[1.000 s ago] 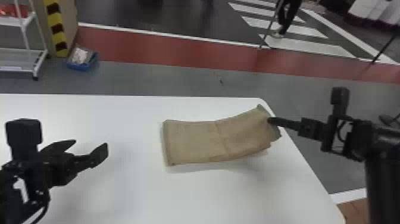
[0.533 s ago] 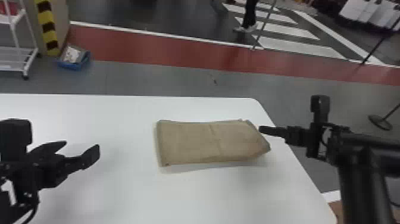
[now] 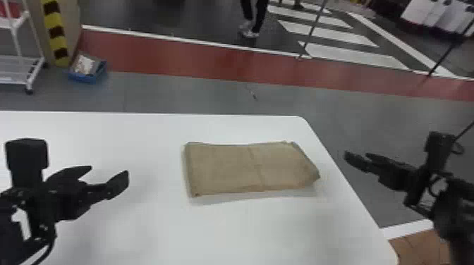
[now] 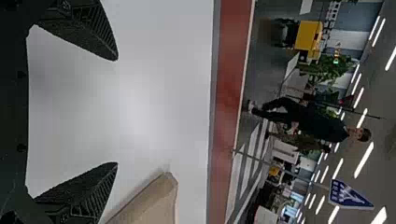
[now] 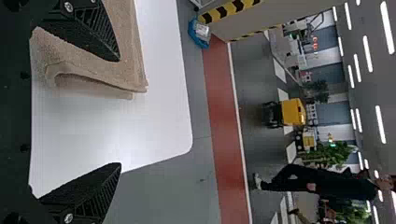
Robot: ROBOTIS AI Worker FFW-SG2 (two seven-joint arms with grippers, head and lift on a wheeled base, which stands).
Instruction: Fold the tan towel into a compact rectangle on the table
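- While your left gripper (image 3: 109, 173) has its two fingers spread wide with nothing between them, your right gripper (image 3: 357, 155) is also wide open and holding nothing.
- In your right wrist view, one of that gripper's fingers (image 5: 95, 32) overlaps part of the tan towel (image 3: 229, 169); in your head view you see the two well apart.
- You have the towel lying on the white table (image 3: 264, 232), between the grippers, longer from side to side, with a crease running across it near the middle.
- At its right end, your right wrist view shows layered edges that are slightly raised and don't line up.
- That end sits near the table's right edge; your right gripper shows beyond that edge in the head view.
- Past the table, you have grey floor (image 3: 197, 95), a red strip (image 3: 176, 58) and a blue bin (image 3: 84, 77) beside a white cart (image 3: 17, 61).
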